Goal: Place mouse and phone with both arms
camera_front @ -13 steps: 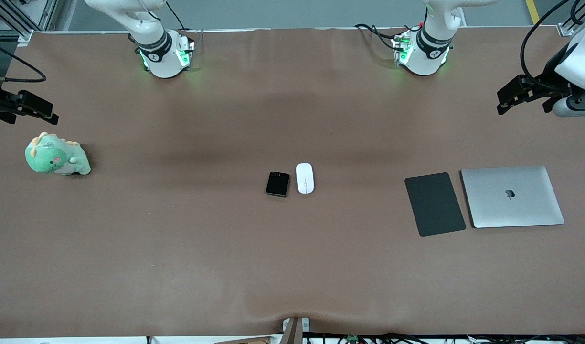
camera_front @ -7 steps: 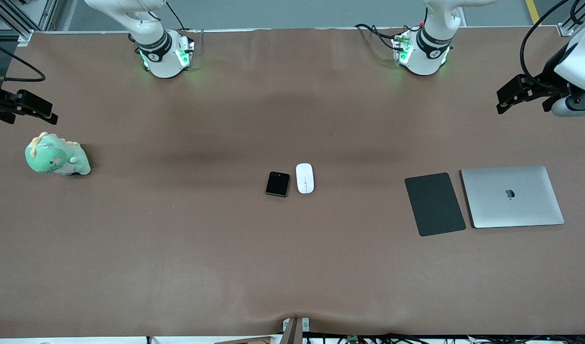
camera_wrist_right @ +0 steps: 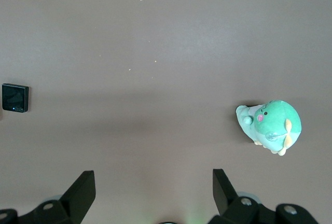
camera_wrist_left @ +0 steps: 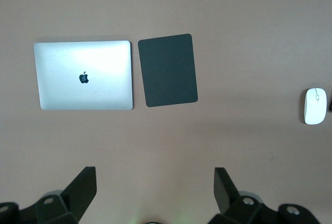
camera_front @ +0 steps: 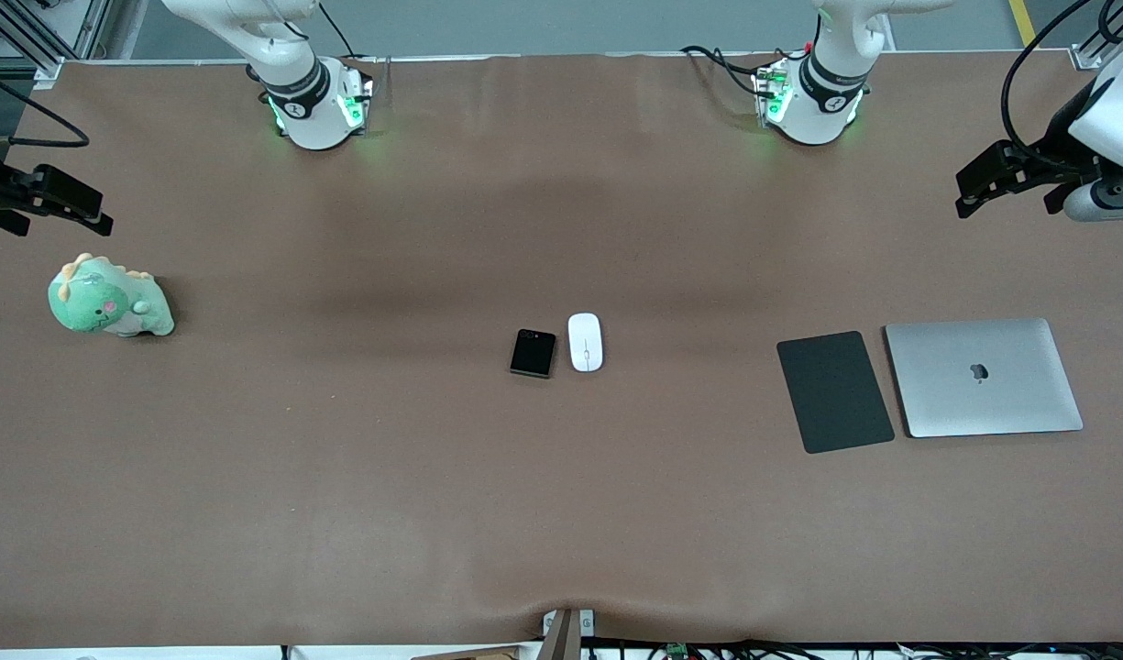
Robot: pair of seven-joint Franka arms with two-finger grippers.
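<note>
The white oval mouse [camera_front: 585, 342] and the small black phone [camera_front: 533, 353] lie side by side at the middle of the brown table; the phone is on the side toward the right arm's end. The mouse also shows in the left wrist view [camera_wrist_left: 315, 106], the phone in the right wrist view [camera_wrist_right: 15, 97]. My left gripper [camera_front: 967, 194] hangs open and empty high over the left arm's end of the table; in its wrist view [camera_wrist_left: 154, 185] the fingers stand wide apart. My right gripper [camera_front: 92, 216] hangs open and empty over the right arm's end, its wrist view [camera_wrist_right: 153, 185] showing bare table between the fingers.
A dark grey mouse pad [camera_front: 834, 391] and a closed silver laptop [camera_front: 983, 377] lie side by side toward the left arm's end. A green plush dinosaur [camera_front: 108, 299] sits toward the right arm's end, under the right gripper. A small bracket [camera_front: 567, 628] sits at the table's near edge.
The right gripper has drifted very slightly, with both grippers staying high over their ends of the table. The mouse and the phone have not moved.
</note>
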